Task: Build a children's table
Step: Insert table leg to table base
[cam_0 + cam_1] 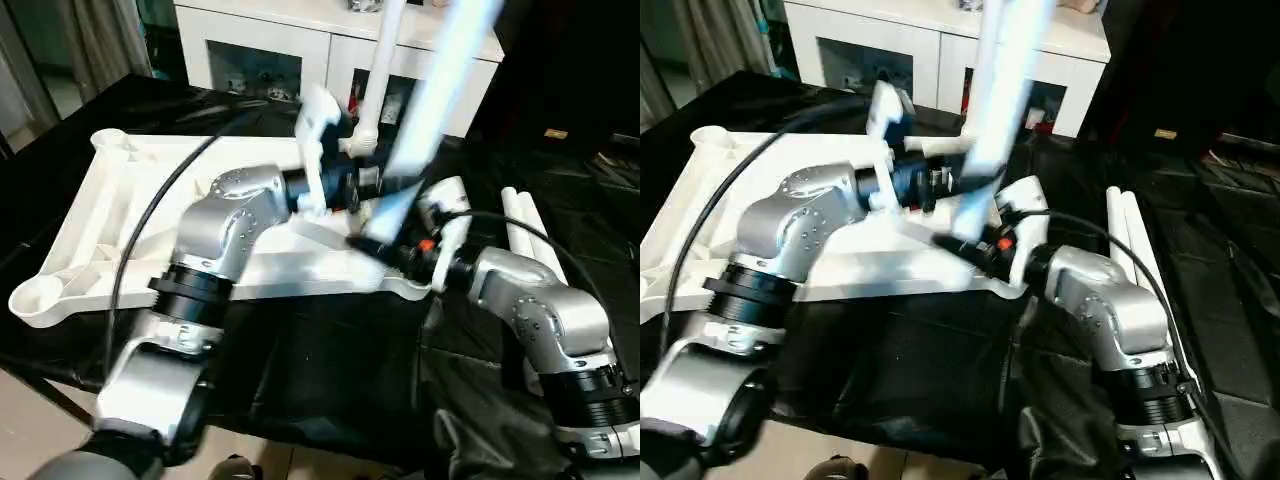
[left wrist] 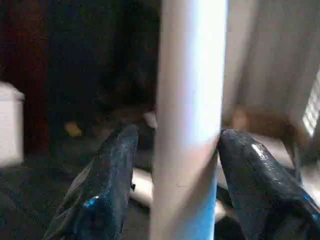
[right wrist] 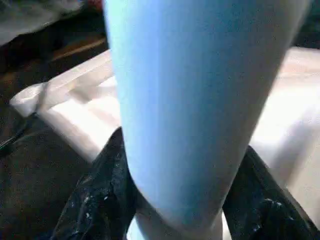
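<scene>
The children's table top [image 1: 110, 200] lies upside down, ribs up, on the black sheet. One white leg [image 1: 378, 80] stands upright in its far right corner socket. My right gripper [image 1: 388, 238] is shut on the lower end of a pale-blue leg [image 1: 440, 80] that tilts up and to the right over the near right corner. In the right wrist view both fingers [image 3: 95, 200] press on that tube. My left gripper [image 1: 372, 182] reaches across the top. Its fingers [image 2: 117, 165] stand on either side of the tube [image 2: 187, 100], with a gap on one side.
Two more white legs [image 1: 525, 225] lie side by side on the black sheet to the right of the top. A white glass-door cabinet [image 1: 260, 50] stands behind the work table. The sheet's front edge runs close under my forearms.
</scene>
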